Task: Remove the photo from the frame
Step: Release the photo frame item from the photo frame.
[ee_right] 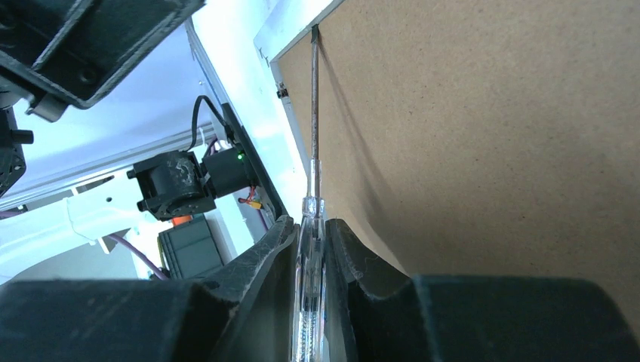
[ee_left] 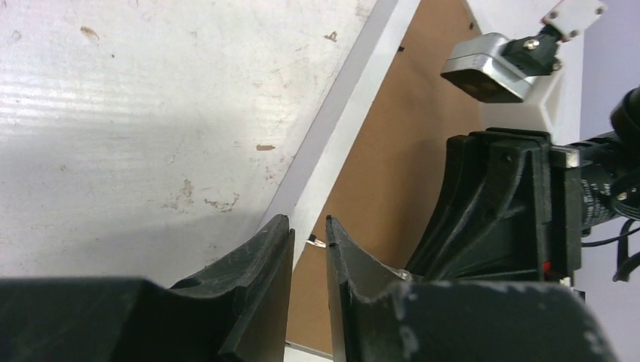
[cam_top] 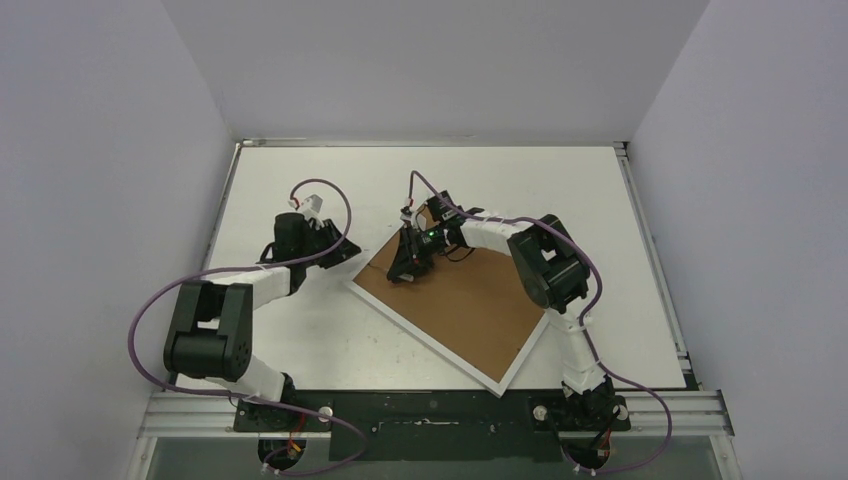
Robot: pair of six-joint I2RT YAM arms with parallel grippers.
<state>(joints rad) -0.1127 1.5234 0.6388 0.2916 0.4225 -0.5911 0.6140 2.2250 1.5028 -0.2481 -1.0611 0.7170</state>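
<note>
The frame (cam_top: 420,335) lies face down and skewed on the table, its brown backing board (cam_top: 470,300) facing up. The photo is hidden beneath that board. My right gripper (cam_top: 408,268) stands over the board's far left part, shut on a clear-handled screwdriver (ee_right: 314,113) whose tip sits in the seam between the board (ee_right: 490,136) and the white border. My left gripper (cam_top: 345,250) hovers at the frame's left corner, jaws a little apart with nothing between them. In the left wrist view the screwdriver's metal tip (ee_left: 317,241) shows just beyond the left gripper (ee_left: 308,226), at the edge of the white border (ee_left: 340,128).
White table (cam_top: 300,330) with scuffed surface (ee_left: 136,113), enclosed by grey walls at the left, back and right. A metal rail (cam_top: 440,405) runs along the near edge by the arm bases. The two grippers stand close together over the frame's left corner.
</note>
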